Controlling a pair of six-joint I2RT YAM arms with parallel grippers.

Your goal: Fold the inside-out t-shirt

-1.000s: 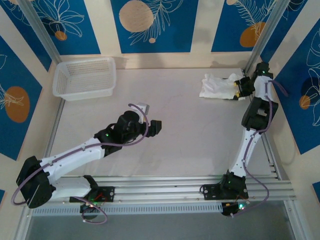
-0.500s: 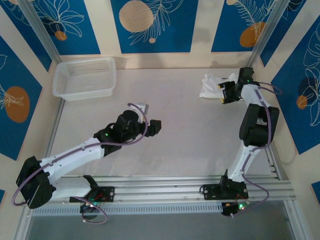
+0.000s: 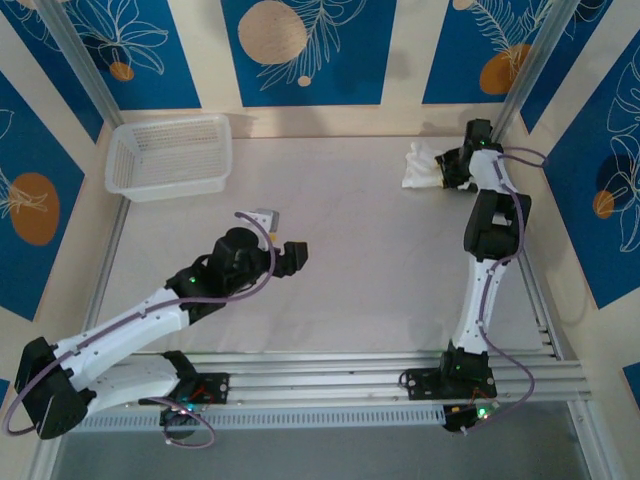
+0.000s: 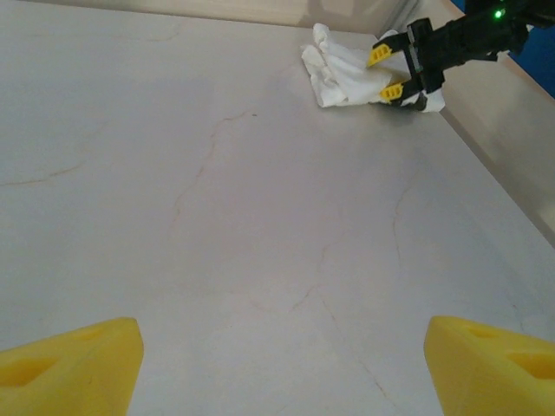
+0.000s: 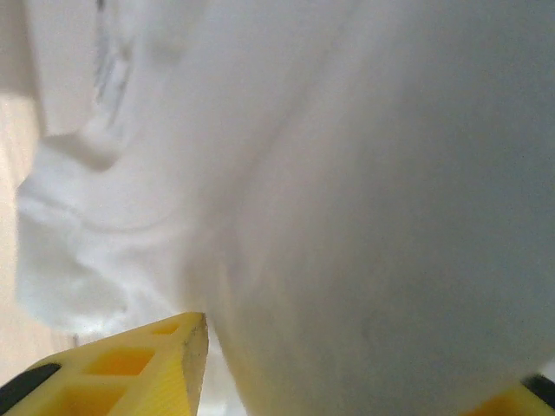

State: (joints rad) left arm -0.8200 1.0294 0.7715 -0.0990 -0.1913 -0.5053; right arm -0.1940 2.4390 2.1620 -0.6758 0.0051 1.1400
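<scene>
The inside-out t-shirt (image 3: 418, 165) lies as a crumpled white heap at the table's far right corner. My right gripper (image 3: 445, 170) reaches into it from the right. In the left wrist view its yellow fingertips straddle the t-shirt (image 4: 342, 76), one above and one below the wad. In the right wrist view the white cloth (image 5: 303, 173) bulges between the fingers (image 5: 147, 364) and presses against the pad, and the right gripper (image 5: 355, 373) is part open around the fabric. My left gripper (image 3: 283, 237) hovers over the middle of the table, open, its yellow fingers (image 4: 87, 364) wide apart with nothing between them.
A white mesh basket (image 3: 168, 122) stands at the far left corner. Aluminium rails (image 3: 320, 365) run along the near edge by the arm bases. An upright frame post (image 3: 520, 75) rises just behind the t-shirt. Bare marbled tabletop (image 3: 350, 250) stretches between the arms.
My right gripper has swung left along the far edge into the t-shirt, and its jaws stayed part open. The left arm has drawn back slightly toward the near left.
</scene>
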